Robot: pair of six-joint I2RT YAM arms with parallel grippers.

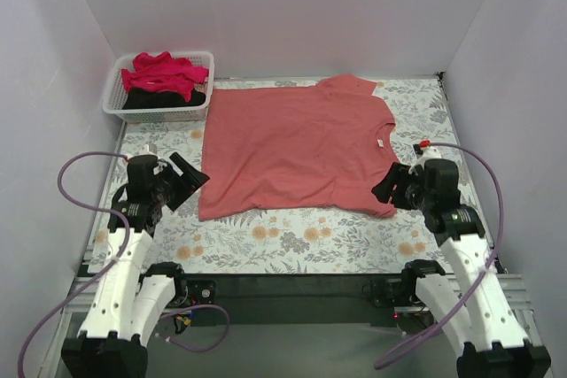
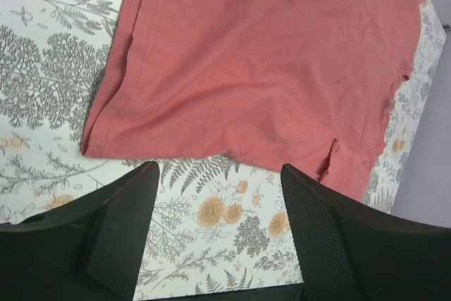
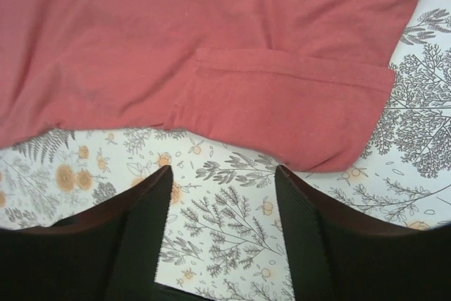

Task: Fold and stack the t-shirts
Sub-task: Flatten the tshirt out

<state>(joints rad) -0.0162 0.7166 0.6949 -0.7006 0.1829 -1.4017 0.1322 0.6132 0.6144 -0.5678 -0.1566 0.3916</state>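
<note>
A dusty coral-red t-shirt (image 1: 297, 148) lies spread flat in the middle of the table, its neck toward the right. My left gripper (image 1: 188, 180) is open just off the shirt's near-left hem corner; in the left wrist view the gripper (image 2: 220, 171) has only floral cloth between its fingers, with the hem (image 2: 176, 139) just ahead. My right gripper (image 1: 387, 188) is open beside the near-right sleeve; in the right wrist view the gripper (image 3: 224, 170) holds nothing, just short of the folded sleeve (image 3: 296, 111). A crimson-pink t-shirt (image 1: 164, 73) and a black one (image 1: 168, 100) lie bunched in the basket.
The white slatted basket (image 1: 155, 115) stands at the back left corner. A floral tablecloth (image 1: 292, 236) covers the table, with a bare strip between the shirt and the arm bases. Pale walls close in the left, back and right sides.
</note>
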